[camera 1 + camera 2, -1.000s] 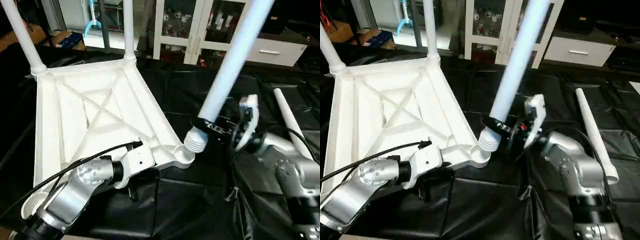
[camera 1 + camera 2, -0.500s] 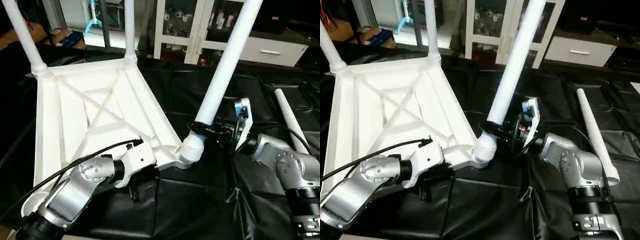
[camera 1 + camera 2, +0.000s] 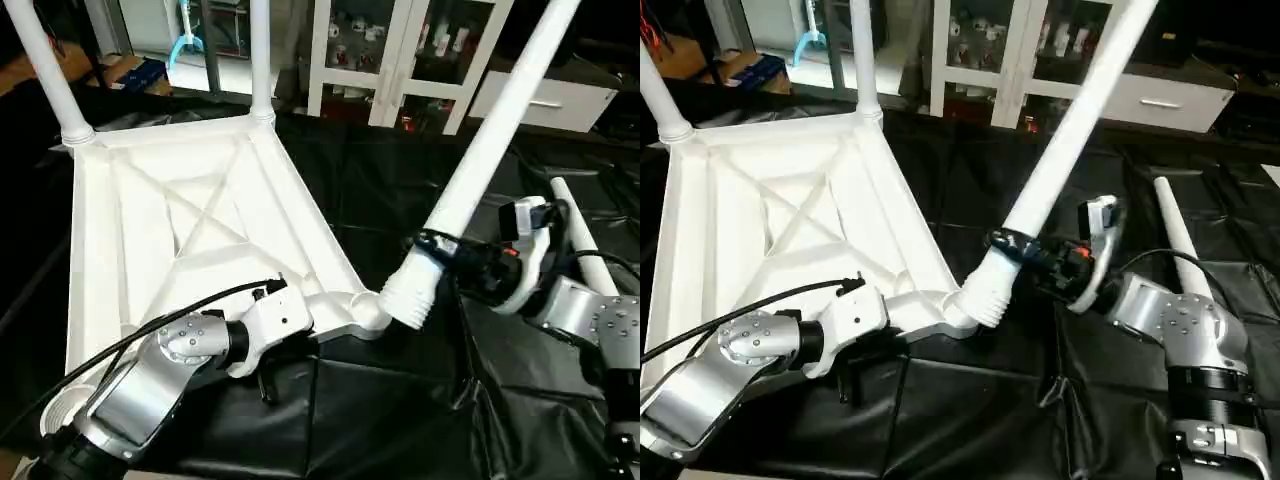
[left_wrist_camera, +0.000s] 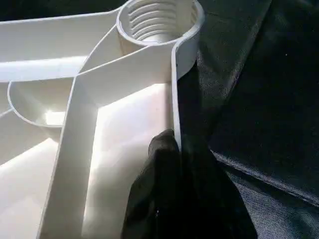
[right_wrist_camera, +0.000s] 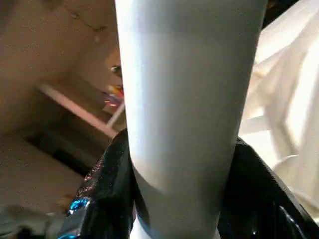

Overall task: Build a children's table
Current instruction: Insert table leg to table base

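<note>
Both arms low, right fingers point(image 3: 1012, 243) clasping tilted leg point(image 3: 1060, 160)

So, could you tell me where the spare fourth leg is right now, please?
The spare leg lies loose on the black cloth at the robot's right, just beyond its right claw, which grips another leg.

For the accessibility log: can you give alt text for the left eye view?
The right gripper holds a tilted white leg with its threaded end at the near corner socket of the upside-down white table top. The left gripper clamps the top's near edge; two legs stand in far corners.
</note>
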